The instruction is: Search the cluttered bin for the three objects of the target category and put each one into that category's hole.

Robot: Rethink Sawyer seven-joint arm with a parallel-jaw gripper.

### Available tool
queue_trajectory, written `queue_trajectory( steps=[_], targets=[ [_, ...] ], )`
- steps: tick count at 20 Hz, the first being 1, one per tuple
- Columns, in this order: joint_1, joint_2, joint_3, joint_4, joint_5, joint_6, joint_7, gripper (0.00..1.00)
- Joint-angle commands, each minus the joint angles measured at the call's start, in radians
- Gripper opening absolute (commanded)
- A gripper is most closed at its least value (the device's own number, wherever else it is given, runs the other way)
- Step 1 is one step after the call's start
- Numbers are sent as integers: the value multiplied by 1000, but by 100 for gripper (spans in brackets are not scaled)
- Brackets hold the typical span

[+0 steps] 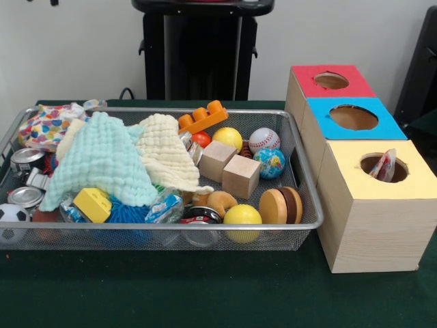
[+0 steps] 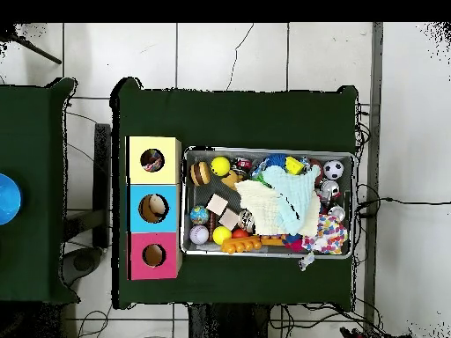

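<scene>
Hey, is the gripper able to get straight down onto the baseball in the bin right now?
Probably yes. The baseball lies uncovered on top near the bin's corner, beside the globe ball; no cloth over it. The gripper itself is only just in view.

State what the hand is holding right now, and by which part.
It cannot be told: the hand only just shows at the top edge of the front view. Only the bin of clutter and the three boxes show clearly.

In the front view, a wire bin (image 1: 304,179) fills the left and centre; three boxes (image 1: 372,205) stand just right of it.
</scene>
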Motion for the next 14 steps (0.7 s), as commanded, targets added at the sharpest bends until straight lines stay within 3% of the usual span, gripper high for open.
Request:
queue_trajectory(
  steps=[1,14],
  targets=[
    [53,303,-35,-74,-162,-163,91,100],
    [85,413,-130,-120,-222,-271,135,100]
  ],
)
